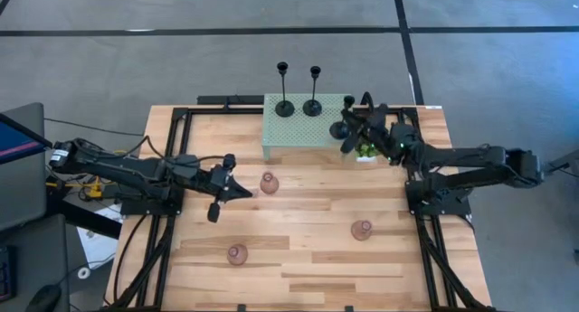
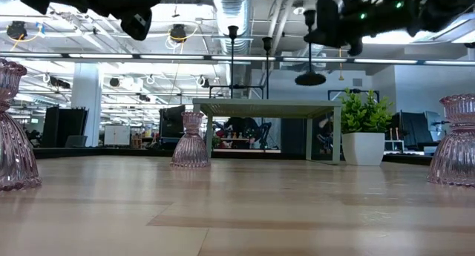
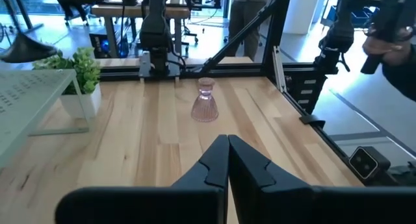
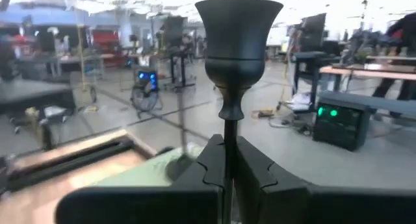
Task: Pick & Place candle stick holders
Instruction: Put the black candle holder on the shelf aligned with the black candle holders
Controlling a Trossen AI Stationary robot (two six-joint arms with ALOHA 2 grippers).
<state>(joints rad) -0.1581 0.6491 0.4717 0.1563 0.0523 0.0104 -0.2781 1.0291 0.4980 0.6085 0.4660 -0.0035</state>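
Two black candle stick holders (image 1: 284, 107) (image 1: 312, 106) stand by their round bases on the pale green mesh stand (image 1: 294, 131). My right gripper (image 1: 351, 129) is shut on a third black holder (image 2: 310, 48) over the stand's right end, left of the potted plant (image 1: 366, 151). Three pink holders (image 1: 269, 184) (image 1: 362, 230) (image 1: 237, 254) stand on the wooden table. My left gripper (image 1: 244, 193) is shut with nothing in it, held above the table just left of the far pink holder. One pink holder (image 3: 205, 102) shows ahead in the left wrist view. My right gripper pinches the black holder's slim stem (image 4: 227, 130) between its two fingers, just below the knob under the cup (image 4: 238, 29). The fingers lie level, across the stem, coming from the table's right. The holder stays upright, its round base (image 2: 310, 79) lifted higher than the stand's top.
The potted plant (image 2: 364, 133) sits right of the stand (image 2: 271, 106). Black frame rails (image 1: 172, 158) run along the table's left and right sides. Bare wood lies between the pink holders. A person's arm (image 3: 390, 42) shows beyond the table's right side.
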